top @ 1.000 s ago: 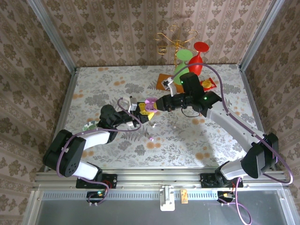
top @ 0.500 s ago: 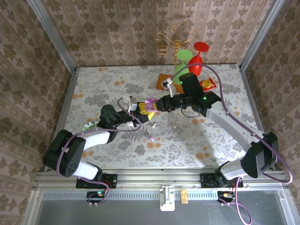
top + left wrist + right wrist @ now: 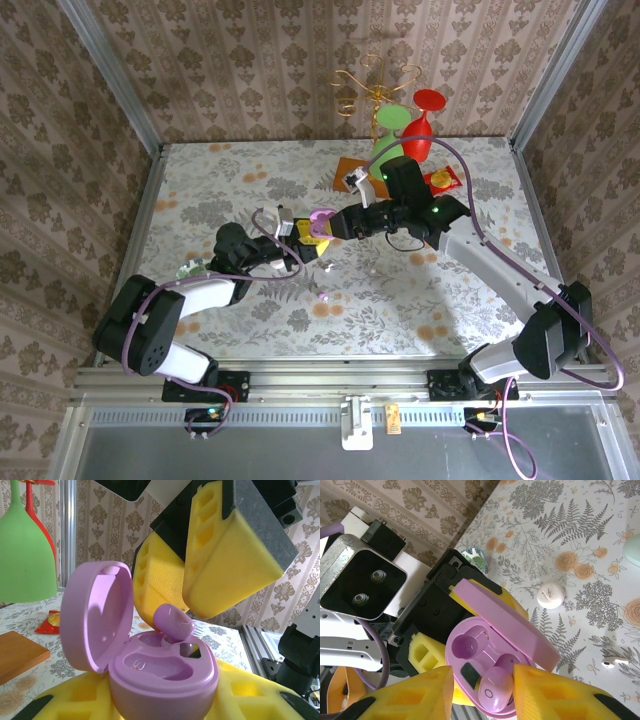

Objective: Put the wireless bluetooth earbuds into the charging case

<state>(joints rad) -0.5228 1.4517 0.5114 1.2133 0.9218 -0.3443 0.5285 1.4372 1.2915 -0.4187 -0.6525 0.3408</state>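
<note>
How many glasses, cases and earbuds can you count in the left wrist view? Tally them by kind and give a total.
Glasses: 2, a green glass and a red glass
Cases: 1, the open purple case
Earbuds: 1, the purple earbud
Total: 4

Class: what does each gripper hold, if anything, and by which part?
Left gripper: the open purple charging case, clamped by the sides of its base. Right gripper: nothing; its fingers are apart, and a purple earbud rests tilted in the case.
</note>
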